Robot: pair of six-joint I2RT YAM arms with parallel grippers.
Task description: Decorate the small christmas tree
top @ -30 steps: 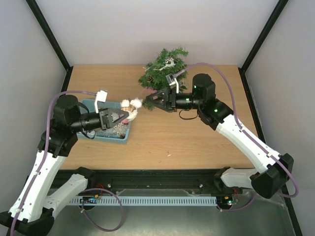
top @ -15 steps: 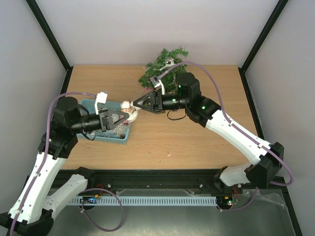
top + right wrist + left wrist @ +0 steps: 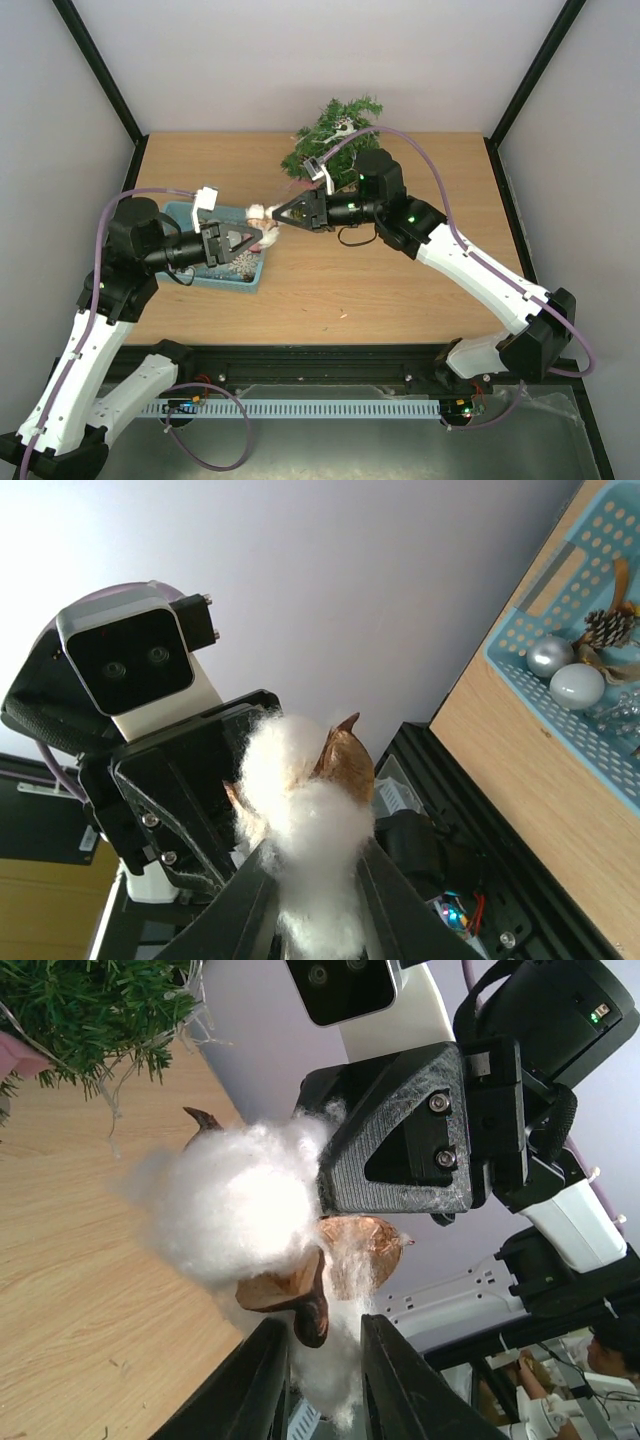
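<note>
A cotton-boll ornament (image 3: 264, 212), white fluff on a brown husk, hangs in the air between both grippers, left of the small christmas tree (image 3: 335, 135). My right gripper (image 3: 279, 212) reaches in from the right and is shut on the fluff (image 3: 300, 800); its fingers (image 3: 395, 905) press into the fluff from both sides. My left gripper (image 3: 257, 238) is below and left of the ornament. In the left wrist view its jaws stand slightly apart around the brown stem (image 3: 310, 1315) and trailing fluff, with a gap showing beside the stem. The tree's green branches (image 3: 90, 1005) show at the upper left.
A teal basket (image 3: 250, 283) lies under my left arm, holding silver baubles (image 3: 550, 655), a pine cone (image 3: 610, 628) and a snowflake. A white reindeer ornament (image 3: 343, 128) hangs on the tree. The wooden table (image 3: 400, 290) extends to the right.
My right arm moved left from the tree to the ornament and closed its jaws on the fluff. My left gripper's jaws have stayed as they were around the stem.
</note>
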